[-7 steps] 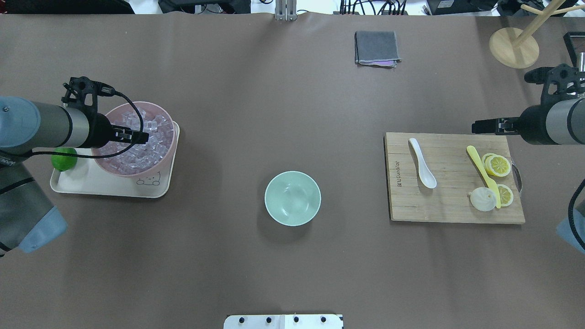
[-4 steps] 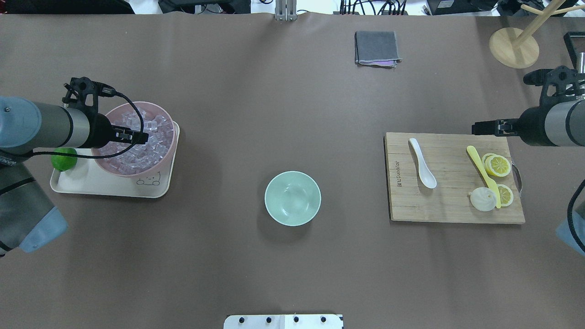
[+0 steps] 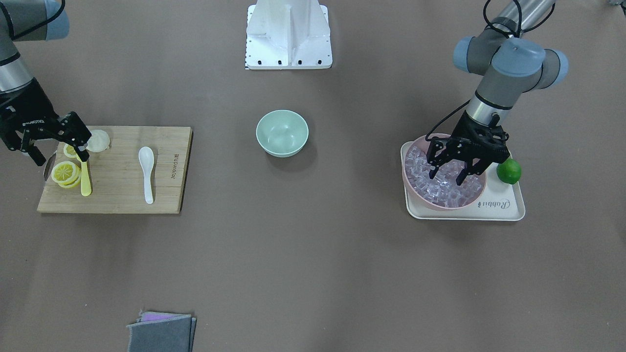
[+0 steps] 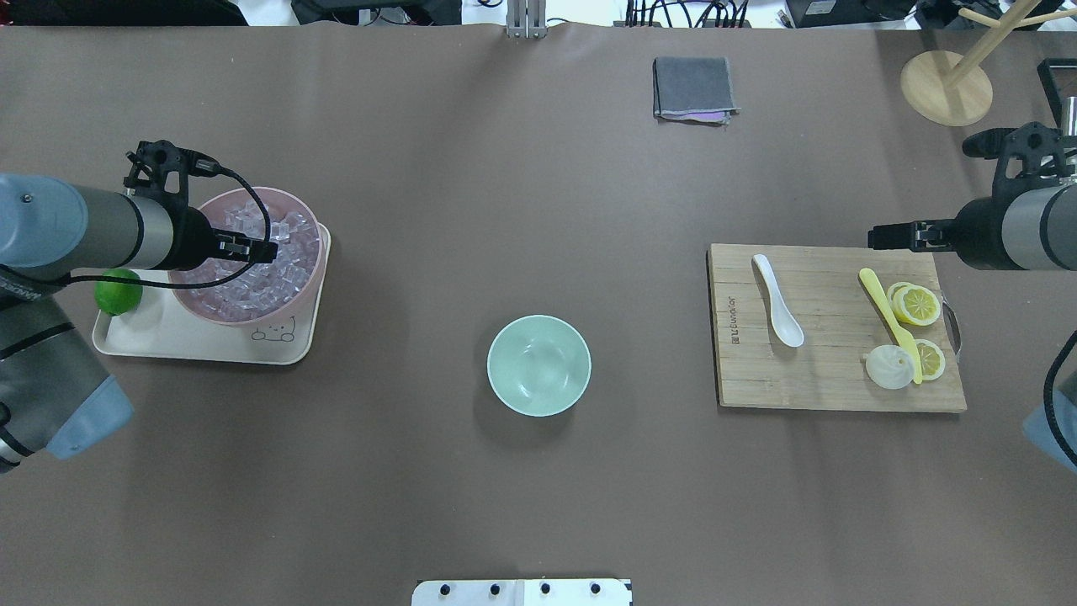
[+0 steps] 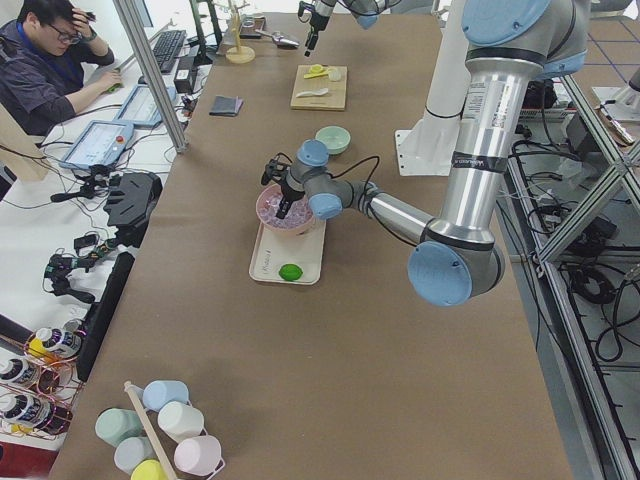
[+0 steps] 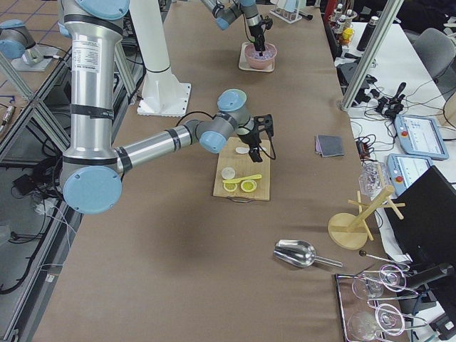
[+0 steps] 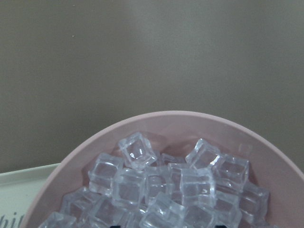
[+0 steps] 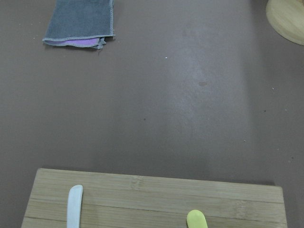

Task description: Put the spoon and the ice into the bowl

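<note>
The white spoon (image 4: 778,303) lies on the wooden cutting board (image 4: 833,387); its handle tip shows in the right wrist view (image 8: 75,204). The ice (image 4: 252,286) fills a pink bowl (image 4: 252,316) on a cream tray and shows close up in the left wrist view (image 7: 166,190). The mint-green bowl (image 4: 538,364) stands empty at the table's middle. My left gripper (image 3: 446,178) is open, its fingers straddling the ice just above the pile. My right gripper (image 3: 61,157) is open and empty over the board's lemon end, away from the spoon (image 3: 146,168).
A yellow knife (image 4: 883,307), lemon slices (image 4: 915,305) and a white bun-like piece (image 4: 890,367) share the board. A lime (image 4: 116,293) sits on the tray (image 4: 185,345). A grey cloth (image 4: 694,87) and a wooden stand (image 4: 947,88) are at the far edge.
My left arm has shifted slightly toward the far side over the pink bowl, its gripper still open. The right arm has barely moved.
</note>
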Robot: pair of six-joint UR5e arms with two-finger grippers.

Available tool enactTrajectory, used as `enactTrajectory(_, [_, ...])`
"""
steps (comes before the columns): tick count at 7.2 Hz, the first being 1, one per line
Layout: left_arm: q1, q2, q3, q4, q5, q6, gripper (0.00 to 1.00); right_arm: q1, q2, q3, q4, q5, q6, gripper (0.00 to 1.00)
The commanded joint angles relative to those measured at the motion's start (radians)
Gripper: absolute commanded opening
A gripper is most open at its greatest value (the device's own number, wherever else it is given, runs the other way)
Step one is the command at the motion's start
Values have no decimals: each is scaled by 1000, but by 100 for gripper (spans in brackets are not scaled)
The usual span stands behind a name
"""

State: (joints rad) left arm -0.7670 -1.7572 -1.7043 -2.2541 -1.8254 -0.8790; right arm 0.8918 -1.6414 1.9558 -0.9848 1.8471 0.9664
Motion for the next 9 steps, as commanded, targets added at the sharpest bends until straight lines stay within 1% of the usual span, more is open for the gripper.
enactTrajectory(1, [0, -4, 5, -1, 0, 2, 56, -1, 0, 0, 0, 0, 0, 100])
enactTrajectory(3, [0, -4, 0, -1, 0, 2, 23, -1, 0, 0, 0, 0, 0, 100])
enactTrajectory(4, [-5, -2, -8, -2, 0, 2, 10, -1, 0, 0, 2, 0, 0, 100])
enactTrajectory(7, [-8, -2, -21, -6, -5, 3, 7, -1, 2, 0, 2, 0, 0, 100])
enactTrajectory(9, [-9, -1, -43, -6, -8, 3, 0, -1, 3, 0, 2, -5, 0, 100])
